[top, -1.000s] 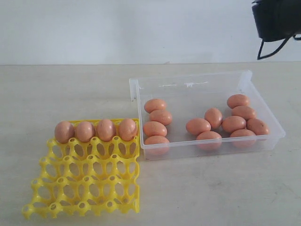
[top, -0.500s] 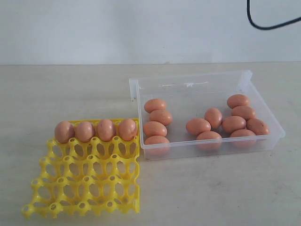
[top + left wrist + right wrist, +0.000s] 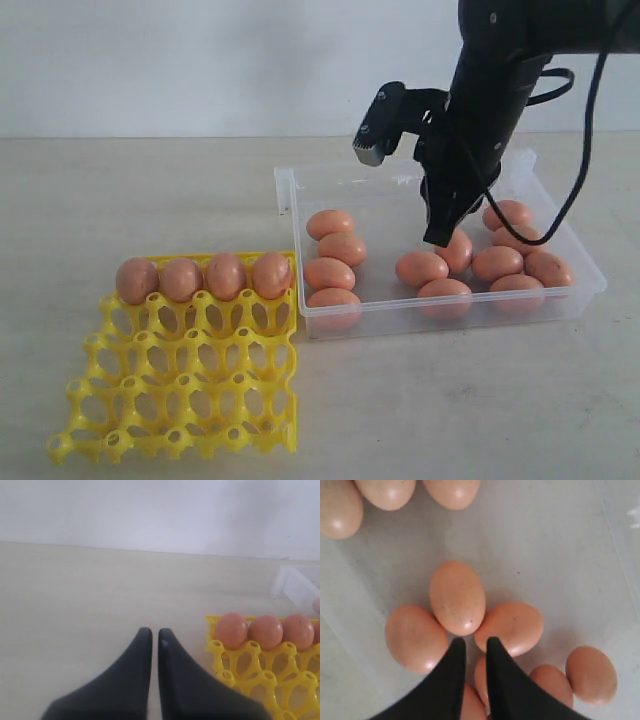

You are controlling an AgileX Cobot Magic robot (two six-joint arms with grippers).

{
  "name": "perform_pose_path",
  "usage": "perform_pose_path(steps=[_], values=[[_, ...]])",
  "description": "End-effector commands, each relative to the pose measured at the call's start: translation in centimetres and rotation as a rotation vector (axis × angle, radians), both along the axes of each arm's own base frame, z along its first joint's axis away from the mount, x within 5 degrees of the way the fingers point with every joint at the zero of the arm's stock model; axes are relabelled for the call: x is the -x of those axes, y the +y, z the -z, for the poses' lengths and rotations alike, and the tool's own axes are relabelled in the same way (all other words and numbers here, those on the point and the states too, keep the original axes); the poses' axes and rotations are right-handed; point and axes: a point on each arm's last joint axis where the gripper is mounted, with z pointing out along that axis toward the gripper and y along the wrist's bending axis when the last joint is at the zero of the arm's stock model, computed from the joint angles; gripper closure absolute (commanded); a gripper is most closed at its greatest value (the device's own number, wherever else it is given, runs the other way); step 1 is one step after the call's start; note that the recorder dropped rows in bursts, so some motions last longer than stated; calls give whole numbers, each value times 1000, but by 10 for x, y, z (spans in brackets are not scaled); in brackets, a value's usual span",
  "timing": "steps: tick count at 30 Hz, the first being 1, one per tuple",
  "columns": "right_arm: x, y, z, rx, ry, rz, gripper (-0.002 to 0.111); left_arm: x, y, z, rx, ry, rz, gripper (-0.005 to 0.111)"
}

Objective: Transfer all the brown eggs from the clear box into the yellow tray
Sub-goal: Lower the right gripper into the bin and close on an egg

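Several brown eggs [image 3: 330,272] lie in the clear box [image 3: 285,190], in a column at its left and a cluster [image 3: 497,262] at its right. A row of brown eggs [image 3: 203,277] fills the back of the yellow tray [image 3: 190,390]. My right gripper [image 3: 437,240] hangs inside the box over the cluster. In the right wrist view it [image 3: 475,641] stands narrowly open and holds nothing. Its tips are just above where one egg [image 3: 457,597] meets another [image 3: 512,627]. My left gripper [image 3: 155,630] is shut and empty over bare table beside the tray [image 3: 250,660].
The box sits right of the tray, with their corners nearly touching. A black cable [image 3: 585,150] loops from the right arm over the box's far right corner. A pale wall [image 3: 200,60] backs the table.
The right arm, almost out of sight at the upper right before, has swung down into the box over the right egg cluster. Eggs, box and tray have not moved.
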Motion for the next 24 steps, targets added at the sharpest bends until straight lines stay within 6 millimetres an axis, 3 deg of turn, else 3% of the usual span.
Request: perform_pose_path(steps=[1, 3, 4, 9, 24], values=[[-7, 2, 17, 47, 11, -149, 68, 0, 0, 1, -5, -6, 5, 103], [-11, 3, 24, 51, 2, -178, 51, 0, 0, 1, -5, -6, 5, 103], [-13, 4, 26, 47, -16, -179, 48, 0, 0, 1, -5, -6, 5, 103], [-19, 6, 34, 42, -43, -191, 53, 0, 0, 1, -5, -6, 5, 103], [-26, 9, 79, 57, 36, -198, 53, 0, 0, 1, -5, -6, 5, 103]])
